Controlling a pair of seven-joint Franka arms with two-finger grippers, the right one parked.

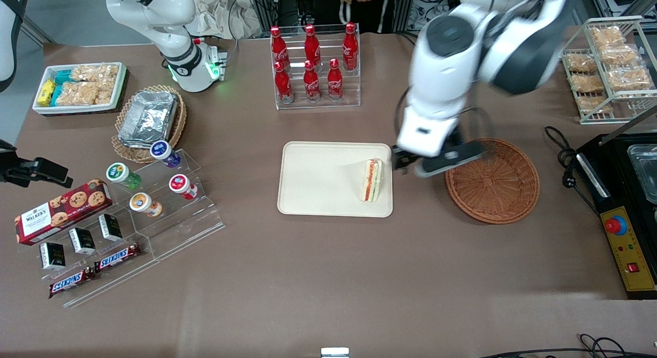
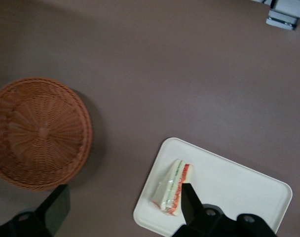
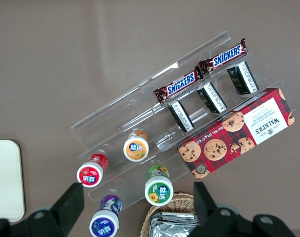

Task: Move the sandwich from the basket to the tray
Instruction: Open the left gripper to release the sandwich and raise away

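The bench (image 1: 328,276) reaches closest to the front camera, bare brown cloth along its near edge. On it the tray (image 1: 318,183) lies flat, and the basket (image 1: 500,186) sits beside it toward the working arm's end, holding nothing. The tool (image 1: 436,162) hangs above the gap between tray and basket, its 2 fingers (image 2: 189,200) spread wide and gripping nothing. The sandwich (image 1: 371,180) rests on the tray at the edge nearest the basket.

Working arm smeared by motion blur in the front view, gripper (image 1: 410,165) half covered by its own wrist, basket (image 1: 495,186) rim nearest the gripper overlapped, tray (image 2: 229,190) edge nearest the gripper hidden under a finger (image 2: 189,202)
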